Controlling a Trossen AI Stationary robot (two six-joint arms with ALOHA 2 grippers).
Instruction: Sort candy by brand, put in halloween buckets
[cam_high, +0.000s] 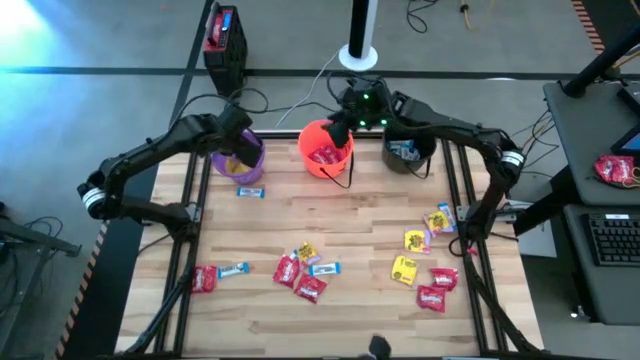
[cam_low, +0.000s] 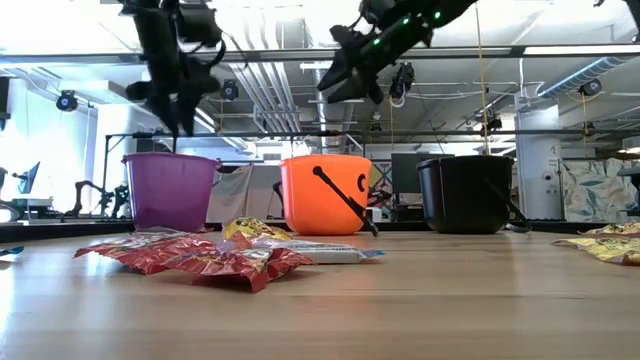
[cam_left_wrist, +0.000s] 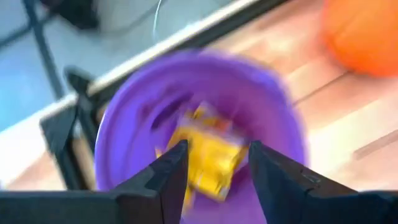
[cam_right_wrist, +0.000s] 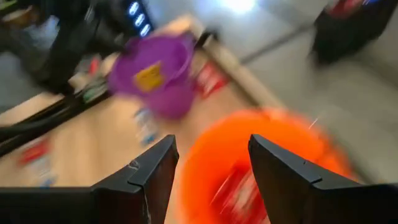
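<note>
Both arms are up at the back row of buckets, in the upper middle of the overhead shot. The left gripper (cam_high: 238, 143) hangs right over the purple bucket (cam_high: 240, 160), fingers spread apart with nothing between them, and yellow candy (cam_left_wrist: 208, 155) sits down inside that bucket. The right gripper (cam_high: 338, 130) is above the orange bucket (cam_high: 325, 148), also spread wide and empty, with red packets (cam_high: 326, 155) in there. The black bucket (cam_high: 408, 155) is to the right with blue-and-white ones inside. Lots of candy still loose on the table (cam_high: 340, 210): a blue one (cam_high: 250, 192) just below the purple bucket, a mixed bunch (cam_high: 300, 268) lower centre, yellow and red ones (cam_high: 425, 260) lower right.
</note>
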